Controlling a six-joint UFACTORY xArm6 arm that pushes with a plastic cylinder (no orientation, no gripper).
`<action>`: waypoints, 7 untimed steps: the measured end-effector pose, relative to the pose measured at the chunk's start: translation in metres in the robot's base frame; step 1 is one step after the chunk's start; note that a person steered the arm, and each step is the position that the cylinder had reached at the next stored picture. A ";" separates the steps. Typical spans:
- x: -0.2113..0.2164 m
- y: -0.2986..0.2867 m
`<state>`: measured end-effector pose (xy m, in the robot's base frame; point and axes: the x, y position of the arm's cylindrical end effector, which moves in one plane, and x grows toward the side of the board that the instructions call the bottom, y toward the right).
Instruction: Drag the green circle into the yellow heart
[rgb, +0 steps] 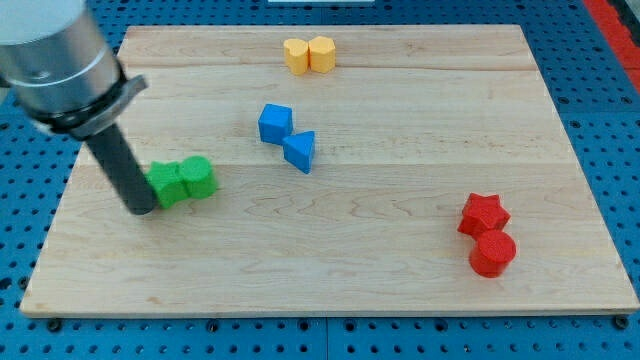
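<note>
Two green blocks (183, 182) (shapes unclear) beside my tip (141, 208)

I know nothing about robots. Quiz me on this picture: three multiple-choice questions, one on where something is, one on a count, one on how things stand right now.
1. Where are the yellow blocks?
A. view's top
B. view's bottom right
C. beside the green ones

2. How many red blocks are there?
A. one
B. two
C. four

3. Where is my tip?
A. among the blue blocks
B. at the green pair's left side
C. off the board

Answers:
1 A: the yellow blocks sit near the board's top edge.
2 B: a red star and a red round block.
3 B: my tip stands against the left green block, with the other green block beyond it.
</note>
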<state>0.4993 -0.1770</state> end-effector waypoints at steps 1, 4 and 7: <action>-0.008 0.036; -0.036 0.094; -0.196 0.070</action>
<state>0.3035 -0.1074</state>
